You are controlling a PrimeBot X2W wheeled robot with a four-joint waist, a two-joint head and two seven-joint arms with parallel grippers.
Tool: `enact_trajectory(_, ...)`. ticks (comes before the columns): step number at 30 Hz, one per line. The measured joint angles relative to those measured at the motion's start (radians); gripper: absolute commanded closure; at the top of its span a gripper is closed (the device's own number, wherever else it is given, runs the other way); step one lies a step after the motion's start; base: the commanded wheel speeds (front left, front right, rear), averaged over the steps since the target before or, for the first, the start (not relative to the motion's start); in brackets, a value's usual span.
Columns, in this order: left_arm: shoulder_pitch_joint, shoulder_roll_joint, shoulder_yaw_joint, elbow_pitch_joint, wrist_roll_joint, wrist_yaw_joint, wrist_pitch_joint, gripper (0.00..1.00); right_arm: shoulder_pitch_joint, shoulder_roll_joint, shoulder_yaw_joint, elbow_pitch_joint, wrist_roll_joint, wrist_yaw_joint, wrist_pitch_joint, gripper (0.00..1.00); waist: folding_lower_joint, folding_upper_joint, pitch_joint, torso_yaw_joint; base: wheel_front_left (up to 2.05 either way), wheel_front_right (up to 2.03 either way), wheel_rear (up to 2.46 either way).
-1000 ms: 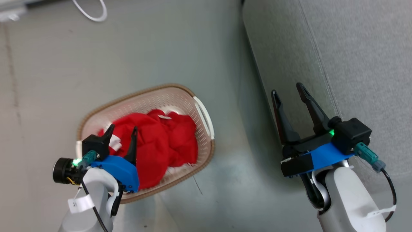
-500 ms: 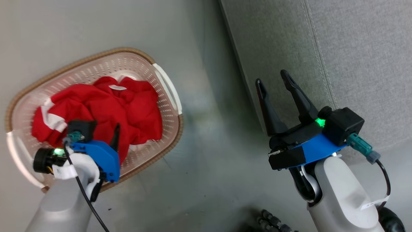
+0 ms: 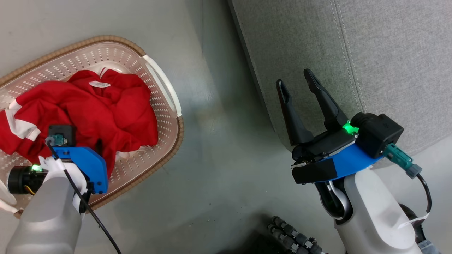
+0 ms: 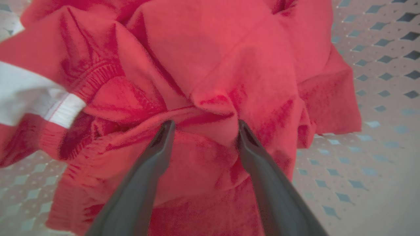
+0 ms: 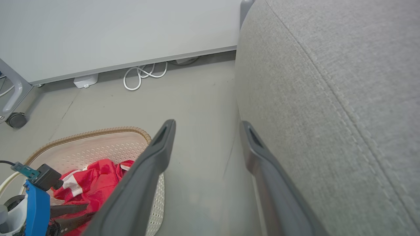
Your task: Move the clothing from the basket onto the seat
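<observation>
Clothing (image 4: 229,49) lies in the basket (image 3: 106,53) as the left gripper (image 4: 203,126), jaws spread, touches it; the right gripper (image 3: 293,77) hangs released beside the seat (image 3: 370,42).

This looks like a test room with home furnishings. A grey sofa seat (image 5: 328,82) and laundry basket (image 3: 106,56) stand on bare grey floor (image 5: 197,98). Loose white cable (image 5: 144,72) and a caster (image 5: 15,120) lie along the raised white panel.
</observation>
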Motion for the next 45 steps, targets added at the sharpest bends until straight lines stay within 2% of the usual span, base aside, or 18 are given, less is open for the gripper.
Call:
enact_trajectory(4,-0.018,0.004,-0.006,0.020,0.008,0.033,0.009,0.00,-0.003,0.000,0.003,-0.004,0.010,0.000,0.000,0.00,0.0000,0.0000,0.009,-0.001,0.00,0.00,0.00)
enact_trajectory(9,-0.036,0.001,-0.009,0.032,0.002,0.029,0.018,0.00,-0.004,0.000,0.005,-0.006,0.015,0.000,0.000,0.00,0.0000,0.0000,0.018,0.003,0.00,0.00,0.00)
enact_trajectory(10,-0.037,0.001,-0.009,0.035,0.001,0.026,0.019,0.25,-0.004,0.000,0.006,-0.006,0.015,0.000,0.000,0.00,0.0000,0.0000,0.019,0.004,0.00,0.00,0.00)
enact_trajectory(11,-0.038,0.002,-0.011,0.036,0.000,0.021,0.020,0.62,-0.004,0.000,0.006,-0.006,0.015,0.000,0.000,0.00,0.0000,0.0000,0.020,0.004,0.00,0.00,0.00)
enact_trajectory(12,-0.039,0.001,-0.013,0.037,0.000,0.019,0.020,0.87,-0.004,0.000,0.006,-0.006,0.017,0.000,0.000,0.00,0.0000,0.0000,0.020,0.004,0.00,0.00,0.00)
enact_trajectory(13,-0.041,0.001,-0.013,0.039,-0.002,0.013,0.020,1.00,-0.004,0.000,0.006,-0.006,0.019,0.000,0.000,0.00,0.0000,0.0000,0.020,0.004,0.00,0.00,0.00)
enact_trajectory(24,-0.056,0.002,-0.026,0.050,-0.022,-0.021,-0.002,1.00,-0.013,0.000,-0.001,-0.004,0.020,0.000,0.000,0.00,0.0000,0.0000,0.013,0.013,0.00,0.00,0.00)
enact_trajectory(31,-0.054,-0.038,-0.034,0.050,-0.057,-0.046,-0.051,1.00,-0.015,0.000,-0.018,0.010,-0.007,0.000,0.000,0.00,0.0000,0.0001,-0.032,0.046,0.00,0.00,0.00)
enact_trajectory(34,-0.035,-0.062,-0.054,0.043,-0.062,-0.051,-0.099,1.00,-0.012,0.001,-0.026,0.030,-0.021,0.000,0.000,0.00,-0.0001,0.0000,-0.078,0.063,0.00,0.00,0.00)
enact_trajectory(35,-0.016,-0.090,-0.082,0.038,-0.059,-0.051,-0.132,1.00,-0.006,0.001,-0.030,0.045,-0.027,0.000,0.000,0.00,-0.0001,0.0000,-0.118,0.075,0.00,0.00,0.00)
enact_trajectory(38,0.015,-0.125,-0.125,0.024,-0.063,-0.053,-0.168,1.00,0.015,0.001,-0.030,0.073,-0.037,0.000,0.000,0.00,-0.0001,0.0000,-0.188,0.094,0.00,0.00,0.00)
enact_trajectory(42,0.051,-0.147,-0.170,-0.003,-0.085,-0.055,-0.191,1.00,0.049,0.002,-0.029,0.104,-0.049,0.000,0.000,0.00,-0.0001,0.0001,-0.269,0.113,0.00,0.00,0.00)
enact_trajectory(45,0.072,-0.164,-0.226,-0.055,-0.117,-0.055,-0.218,1.00,0.090,0.002,-0.038,0.140,-0.066,0.000,0.000,0.00,-0.0003,0.0000,-0.383,0.140,0.00,0.00,0.00)
